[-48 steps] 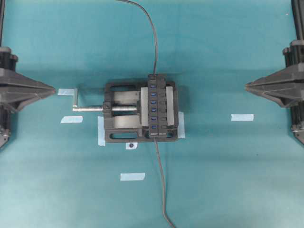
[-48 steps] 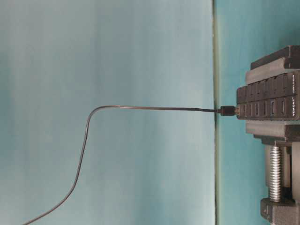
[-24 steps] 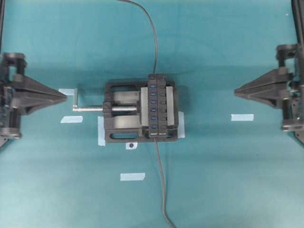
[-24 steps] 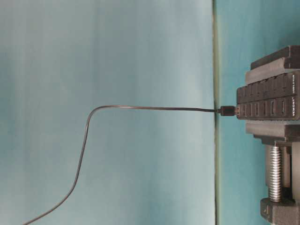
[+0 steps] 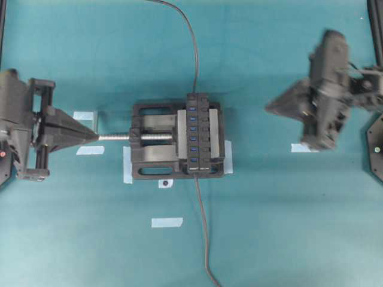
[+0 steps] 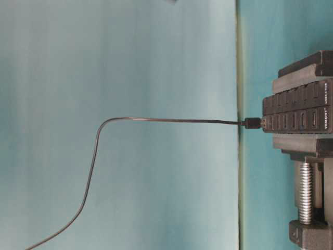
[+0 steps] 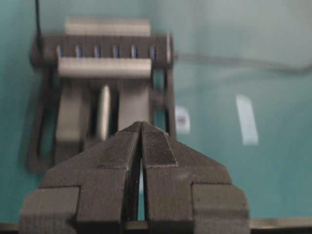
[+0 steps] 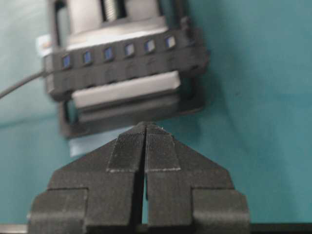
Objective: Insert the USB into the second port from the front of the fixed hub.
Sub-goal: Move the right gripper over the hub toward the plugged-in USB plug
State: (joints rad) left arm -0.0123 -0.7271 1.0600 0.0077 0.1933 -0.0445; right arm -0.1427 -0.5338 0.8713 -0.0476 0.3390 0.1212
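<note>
Left end effector [image 5: 93,136] and right end effector [image 5: 270,107] clamped empty, tips aimed inward at fixed hub [image 5: 199,133].

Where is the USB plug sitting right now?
In the table-level view the USB plug is at the hub end, against its end port. In the overhead view that is the hub's top end, mid-table, with both grippers off to the sides.

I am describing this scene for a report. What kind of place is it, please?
Probably a robotics lab test bench: a teal table marked with tape strips, a hub clamped in a vise, and two robot arms at the sides.
</note>
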